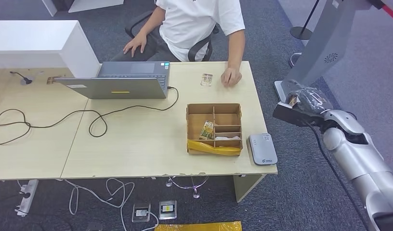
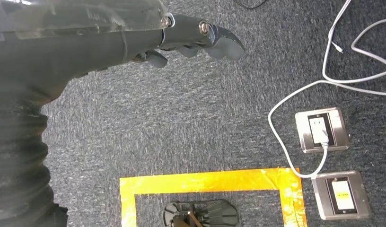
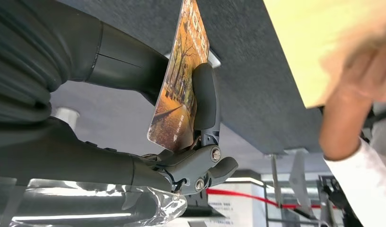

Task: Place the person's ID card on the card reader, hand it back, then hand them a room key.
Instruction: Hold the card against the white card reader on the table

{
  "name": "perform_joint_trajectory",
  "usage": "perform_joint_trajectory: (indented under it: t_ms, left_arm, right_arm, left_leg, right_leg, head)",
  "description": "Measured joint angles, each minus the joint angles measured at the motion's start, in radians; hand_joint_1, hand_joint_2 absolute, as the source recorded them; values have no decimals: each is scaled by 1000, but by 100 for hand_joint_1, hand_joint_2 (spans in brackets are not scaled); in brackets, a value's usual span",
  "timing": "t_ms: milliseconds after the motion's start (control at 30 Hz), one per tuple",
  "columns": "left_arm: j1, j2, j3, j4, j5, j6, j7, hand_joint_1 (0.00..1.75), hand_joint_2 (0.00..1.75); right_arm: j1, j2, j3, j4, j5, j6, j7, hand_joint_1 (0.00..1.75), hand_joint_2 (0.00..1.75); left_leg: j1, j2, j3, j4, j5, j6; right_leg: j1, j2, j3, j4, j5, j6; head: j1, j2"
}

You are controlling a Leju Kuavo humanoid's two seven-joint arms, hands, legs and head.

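While my right hand (image 1: 305, 98) hangs off the right end of the tabletop (image 1: 137, 144), out over the carpet, its fingers (image 3: 205, 101) are clamped on a card (image 3: 179, 90) printed with an autumn tree scene; the thumb presses one face and the card stands on edge in my grip. At the far edge of the tabletop a second card (image 1: 206, 79) lies flat, just beside the resting hand (image 1: 230, 77) of the person (image 1: 199, 24) in a white shirt seated opposite me. Near my edge, at the right corner, sits the grey card reader (image 1: 262, 148), with nothing on it, and touching or nearly touching its left side is a partitioned cardboard box (image 1: 214, 128) with a yellow-taped front wall and a card leaning in one compartment. An open laptop (image 1: 122, 79) sits further left, its black cable looping across the wood. My left hand (image 2: 181, 40) hangs low over the grey carpet, fingers loosely curled and holding nothing, above a yellow tape outline (image 2: 210, 184) and two metal floor sockets (image 2: 321, 128).
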Motion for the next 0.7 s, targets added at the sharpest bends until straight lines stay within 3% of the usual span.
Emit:
perform_joint_trajectory:
  t_ms: [333,700]
  left_arm:
    - [0,0,0,0,-1,3,3,0,175]
    - [-1,-2,0,0,8,4,5,0,175]
  right_arm:
    - [192,-51,-66,-210,9,37,71,175,175]
    - [213,-17,-49,-251,119,7,94,175,175]
  left_leg:
    - [0,1,0,0,0,0]
    - [0,1,0,0,0,0]
  right_leg:
    - [0,0,0,0,0,0]
    - [0,0,0,0,0,0]
  head:
    - [0,0]
    - [0,0]
